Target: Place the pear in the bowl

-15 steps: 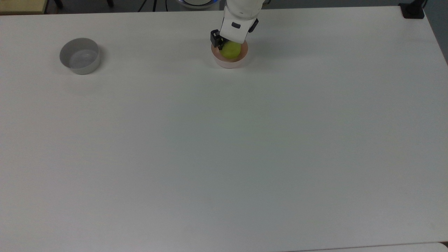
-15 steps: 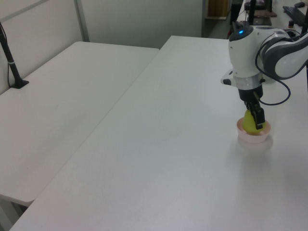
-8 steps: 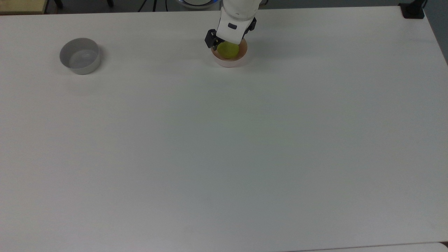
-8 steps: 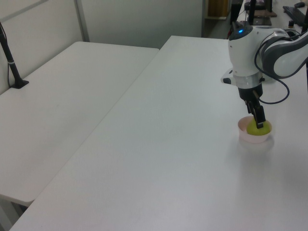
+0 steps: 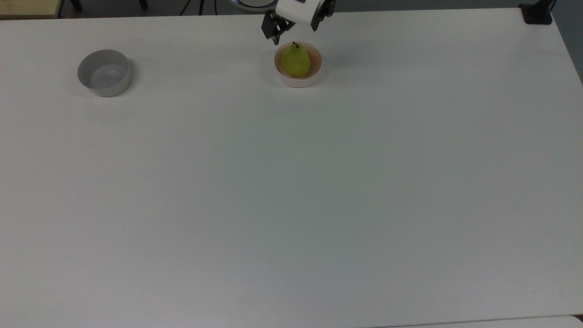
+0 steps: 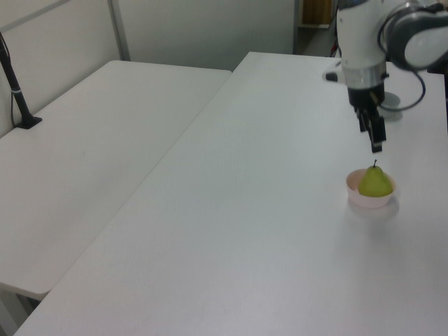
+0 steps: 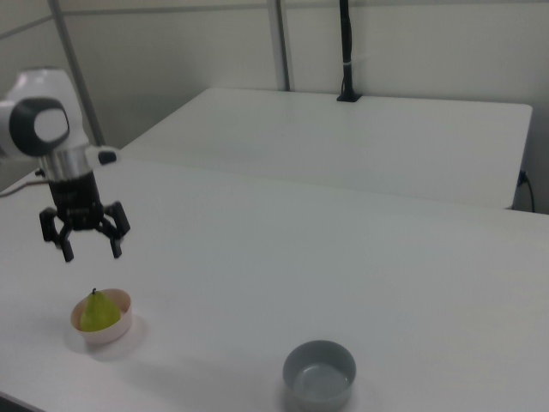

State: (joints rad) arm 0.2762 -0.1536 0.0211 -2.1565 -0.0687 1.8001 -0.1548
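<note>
Yellow-green and glossy, the pear (image 5: pixel 296 61) sits upright in the pale pink bowl (image 5: pixel 314 75), its dark stem pointing up. Above it hangs the gripper (image 7: pixel 92 251), its black fingers (image 7: pixel 66 248) spread wide apart, holding nothing and touching neither pear nor bowl. A grey bowl (image 5: pixel 105 73) stands well apart on the white table (image 5: pixel 291 191), toward the top view's left.

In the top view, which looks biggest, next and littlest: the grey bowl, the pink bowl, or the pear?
1. The grey bowl and the pink bowl look about alike in width, so I won't rank one above the other.
2. The pear, sitting inside the pink bowl, looks smallest.
</note>
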